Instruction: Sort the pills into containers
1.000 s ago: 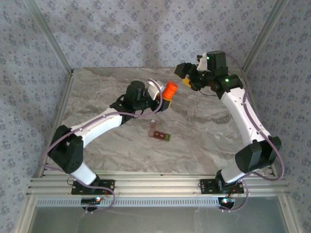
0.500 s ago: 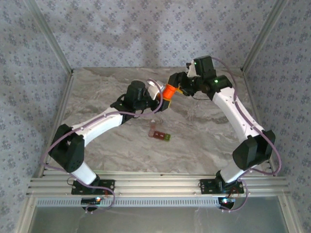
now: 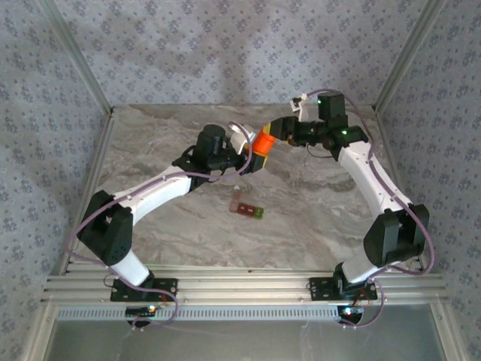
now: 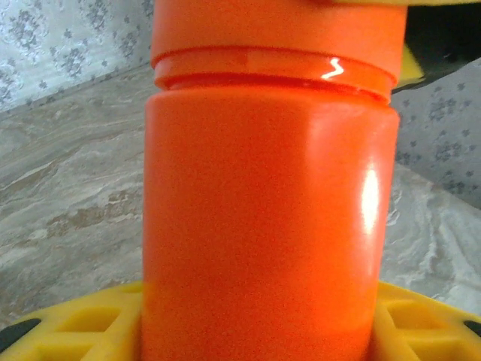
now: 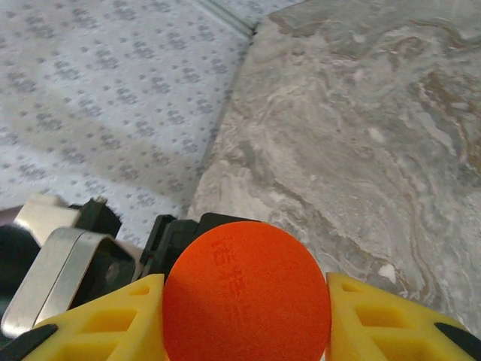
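Right hand (image 3: 272, 134) moved in, pinching illegibly embossed cap (image 5: 246, 297); left hand (image 3: 249, 156) pinches orange bottle (image 4: 263, 210).

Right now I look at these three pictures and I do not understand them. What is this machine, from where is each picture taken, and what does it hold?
It is a robot with a left arm and a right arm, bolted at the near edge of a table. Each ends in a two-finger gripper. The wide picture comes from a camera above and behind the arms. The other two come from cameras on the wrists. The left gripper clamps an orange bottle by its body. The right gripper is closed on the cap. On the table lie the containers, a dark red strip with a green end.
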Robot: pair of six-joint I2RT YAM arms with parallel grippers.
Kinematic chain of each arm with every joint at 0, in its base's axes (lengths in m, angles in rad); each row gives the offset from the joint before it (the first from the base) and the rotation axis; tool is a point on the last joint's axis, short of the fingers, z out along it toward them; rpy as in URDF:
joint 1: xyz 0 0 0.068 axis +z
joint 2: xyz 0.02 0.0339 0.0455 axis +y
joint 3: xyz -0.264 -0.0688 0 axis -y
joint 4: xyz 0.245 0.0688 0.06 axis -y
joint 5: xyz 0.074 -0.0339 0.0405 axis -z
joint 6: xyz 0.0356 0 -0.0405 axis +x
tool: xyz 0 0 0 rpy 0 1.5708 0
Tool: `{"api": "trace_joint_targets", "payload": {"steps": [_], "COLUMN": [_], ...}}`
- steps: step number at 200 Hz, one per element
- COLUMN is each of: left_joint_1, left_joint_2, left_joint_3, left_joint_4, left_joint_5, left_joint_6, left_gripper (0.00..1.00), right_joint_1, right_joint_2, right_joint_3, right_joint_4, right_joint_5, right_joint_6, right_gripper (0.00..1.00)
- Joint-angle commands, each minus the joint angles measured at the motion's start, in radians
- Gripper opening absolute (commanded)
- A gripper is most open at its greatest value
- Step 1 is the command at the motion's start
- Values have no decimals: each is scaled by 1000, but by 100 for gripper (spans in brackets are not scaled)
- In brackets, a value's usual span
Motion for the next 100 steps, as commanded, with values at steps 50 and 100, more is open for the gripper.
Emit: {"api": "trace_joint_targets", "payload": {"steps": [50,100], "left_joint_1": [10,7], "left_joint_2": [-38,-25], "left_joint_3": [21,34], "left_joint_4": [-23,-55], "left_joint_5": [-48,-71], "left_joint_6": [51,109], "left_gripper": [0,0], "right_joint_1": [-76,31], "right_joint_2": [-62,10], "right_joint_3": [25,167], "right_joint_4": [101,-155], "right_joint_5": [107,236], "right_joint_6": [300,344], "right_gripper": [75,78]}}
